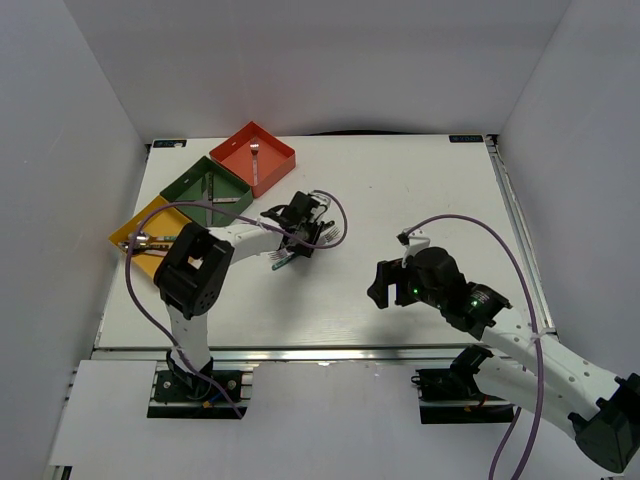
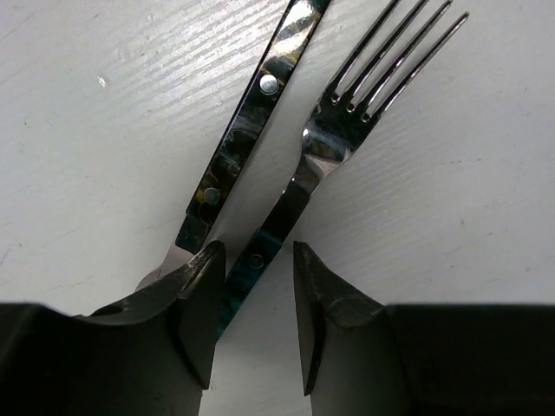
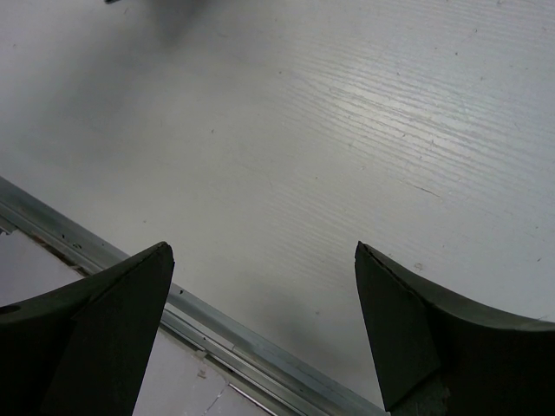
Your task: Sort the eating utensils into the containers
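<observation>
Two eating utensils lie side by side on the table under my left gripper [image 2: 256, 264]: a fork [image 2: 347, 130] with its tines pointing away, and a second riveted handle [image 2: 251, 121] to its left. The fork's teal handle runs between my fingers, against the left finger [image 2: 204, 295], with a gap to the right one, so the jaws stand open around it. In the top view this gripper [image 1: 300, 238] is right of the containers: red-orange [image 1: 275, 162], dark green [image 1: 185, 185] and yellow [image 1: 135, 228] trays. My right gripper [image 3: 260, 260] hangs open and empty over bare table.
A fork [image 1: 255, 150] lies in the red-orange tray, two utensils [image 1: 222, 201] in the green one, and more utensils [image 1: 150, 240] in the yellow one. A metal rail [image 3: 217, 334] marks the table's near edge below my right gripper [image 1: 385, 285]. White walls enclose the table.
</observation>
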You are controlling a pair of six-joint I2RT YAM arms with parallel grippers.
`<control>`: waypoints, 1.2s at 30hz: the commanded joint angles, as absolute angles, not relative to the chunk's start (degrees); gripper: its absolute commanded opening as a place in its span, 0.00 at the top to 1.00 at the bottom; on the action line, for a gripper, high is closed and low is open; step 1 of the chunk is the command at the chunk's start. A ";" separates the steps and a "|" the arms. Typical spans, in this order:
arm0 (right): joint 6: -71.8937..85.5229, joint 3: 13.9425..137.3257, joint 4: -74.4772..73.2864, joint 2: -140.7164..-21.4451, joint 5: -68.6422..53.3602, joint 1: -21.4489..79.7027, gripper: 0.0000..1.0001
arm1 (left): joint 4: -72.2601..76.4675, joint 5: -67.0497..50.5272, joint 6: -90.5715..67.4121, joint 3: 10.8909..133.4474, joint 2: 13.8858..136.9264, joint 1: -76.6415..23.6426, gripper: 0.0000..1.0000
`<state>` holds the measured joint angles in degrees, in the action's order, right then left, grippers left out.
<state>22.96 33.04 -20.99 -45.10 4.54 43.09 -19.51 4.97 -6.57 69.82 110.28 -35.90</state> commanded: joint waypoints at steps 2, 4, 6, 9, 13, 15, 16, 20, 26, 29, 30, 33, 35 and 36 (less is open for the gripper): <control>23.12 33.75 -18.90 -45.53 3.78 42.80 0.11 | -19.61 2.11 -9.49 65.13 108.64 -36.21 0.54; 23.20 33.58 -18.63 -45.53 3.60 42.80 0.11 | -19.60 1.15 -10.54 64.16 108.11 -36.21 0.59; 23.29 33.31 -18.28 -45.53 3.43 42.80 0.11 | -20.30 0.44 -12.56 63.20 107.06 -36.73 0.68; 23.55 33.05 -17.93 -45.44 3.25 42.80 0.11 | -21.27 1.31 -13.89 62.40 104.08 -40.07 0.79; 23.91 32.96 -17.32 -45.44 2.47 42.80 0.11 | -25.21 3.94 -13.89 63.54 100.38 -46.74 0.94; 24.08 33.39 -17.31 -45.35 2.02 42.80 0.11 | -27.06 6.31 -13.97 65.29 99.15 -48.59 1.00; 24.17 33.75 -17.31 -45.00 1.93 42.72 0.11 | -27.59 7.20 -14.24 65.74 98.01 -49.13 1.00; 24.43 35.42 -17.40 -43.51 1.84 42.80 0.11 | -27.43 10.80 -17.21 67.94 93.62 -49.39 1.00; 24.43 36.47 -17.49 -43.24 2.29 42.80 0.11 | -26.18 19.69 -23.55 77.15 93.50 -42.39 1.00; 24.70 35.95 -17.40 -43.68 1.85 42.80 0.11 | -27.33 21.70 -24.26 84.51 97.19 -35.87 1.00; 24.78 35.77 -17.23 -43.77 1.58 42.80 0.11 | -27.42 22.93 -23.74 86.46 99.99 -34.47 1.00; 25.05 35.07 -16.44 -44.03 0.70 42.72 0.11 | -31.27 26.62 -20.92 98.84 108.94 -29.28 1.00; 25.05 35.16 -16.44 -44.47 0.61 42.80 0.11 | -35.65 27.60 -19.34 107.01 114.41 -25.59 1.00; 24.87 35.24 -16.70 -44.91 0.62 42.80 0.11 | -36.55 27.60 -18.38 115.06 117.13 -24.53 1.00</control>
<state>24.51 34.26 -19.09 -44.27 1.54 43.09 -30.50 23.79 -20.73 104.29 111.85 -27.11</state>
